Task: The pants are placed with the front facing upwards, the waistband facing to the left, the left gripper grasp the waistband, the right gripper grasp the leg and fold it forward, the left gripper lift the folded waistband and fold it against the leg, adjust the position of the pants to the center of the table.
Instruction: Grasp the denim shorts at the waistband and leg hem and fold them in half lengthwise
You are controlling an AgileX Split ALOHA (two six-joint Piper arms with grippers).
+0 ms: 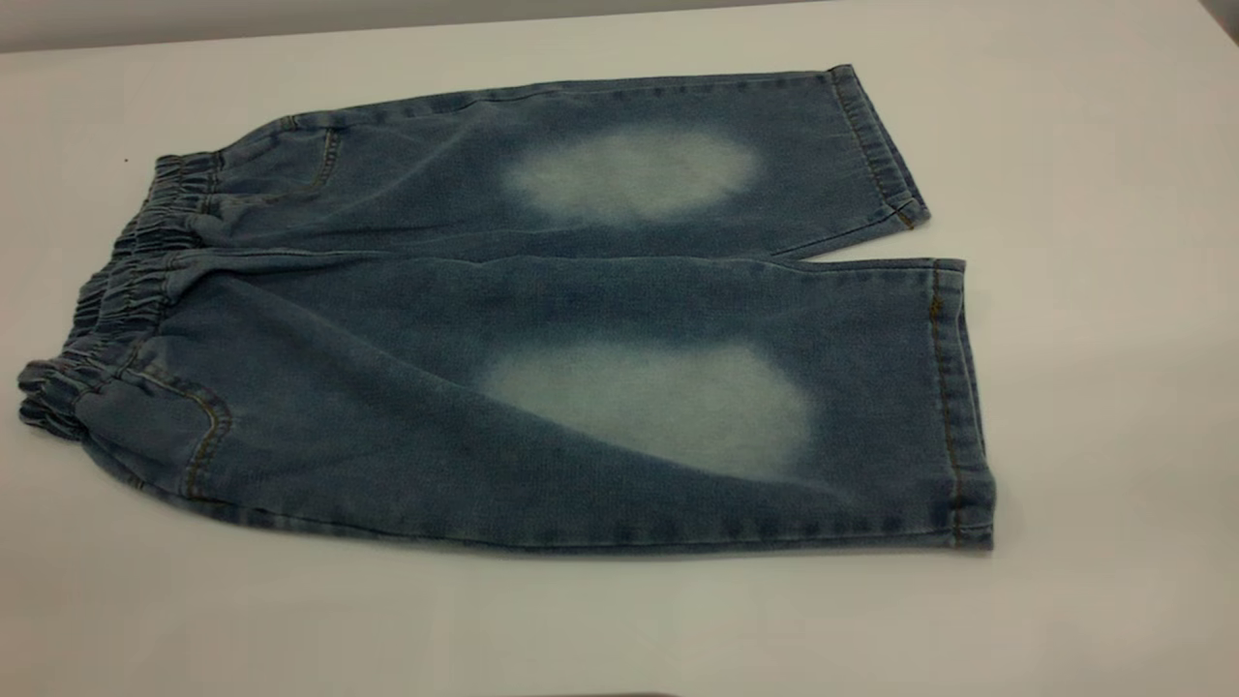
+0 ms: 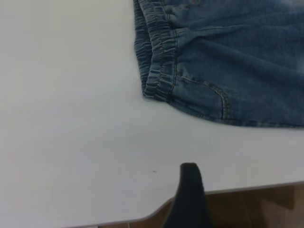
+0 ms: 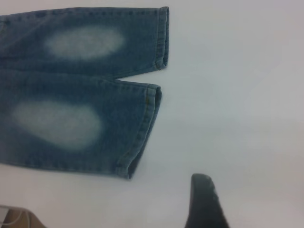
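- The table (image 1: pixel 1084 407), plain white, carries the pants (image 1: pixel 542 329) spread flat with the front side up, both legs side by side and unfolded.
- At the left end lies the waistband (image 1: pixel 116 290), a gathered, ruffled strip of darker denim running from far to near along the pants' top edge; tan-stitched pocket seams sit just right of it.
- The left gripper (image 2: pixel 190 194) shows only in the left wrist view, as a single dark fingertip over bare table close to the table's edge, apart from the waistband's near corner and touching no cloth. Whether its fingers are spread or closed, I cannot tell, since only that one tip is in sight.
- In the middle of the pants, each leg bears a pale faded oval patch, one on the far leg and one on the near leg (image 1: pixel 678 407).
- At the right end the two tan-stitched hems lie flat on the table, with a narrow wedge of white table between them where the legs part.
- The right gripper (image 3: pixel 204 202) appears only in the right wrist view, again as one dark fingertip above bare table, off to the side of the near leg's hem and clear of the fabric. Its finger spread cannot be told either.
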